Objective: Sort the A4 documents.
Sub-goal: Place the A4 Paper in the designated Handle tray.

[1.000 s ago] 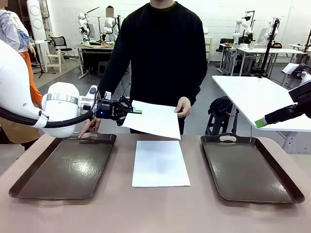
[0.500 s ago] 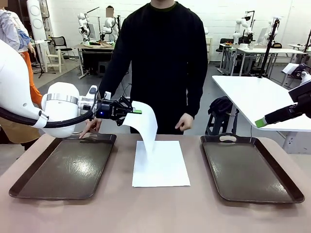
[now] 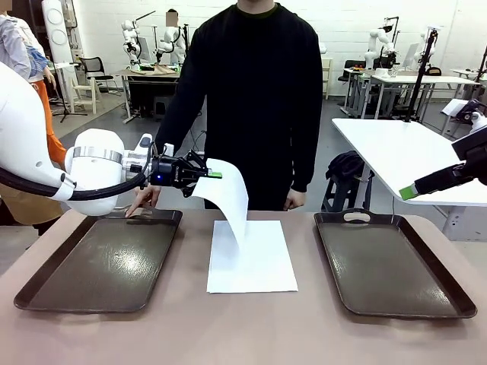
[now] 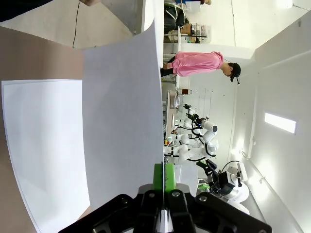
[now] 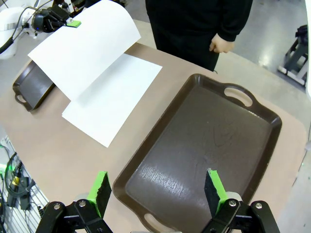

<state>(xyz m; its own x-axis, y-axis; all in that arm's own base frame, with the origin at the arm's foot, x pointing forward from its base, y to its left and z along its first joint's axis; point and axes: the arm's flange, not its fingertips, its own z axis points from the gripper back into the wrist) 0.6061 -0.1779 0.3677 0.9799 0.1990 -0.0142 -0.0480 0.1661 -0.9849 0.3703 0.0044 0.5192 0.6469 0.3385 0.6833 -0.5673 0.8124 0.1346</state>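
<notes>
A4 document [image 3: 228, 194], pinched by the middle of one edge in the left arm's closed fingers [image 3: 214, 175], droops right and down from them over the second sheet [image 3: 255, 266] flat on the table [image 3: 243, 334], the left tray [image 3: 99, 262] just beside, the right arm's empty, wide-open fingers [image 5: 100, 187] well apart.

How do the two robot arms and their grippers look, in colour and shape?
The left arm is white and rounded, with a silver ring and a black cable looping under it. The left gripper is black, with a blue light and green pads on its fingers. The right gripper is black too, its two fingers tipped in green.
</notes>
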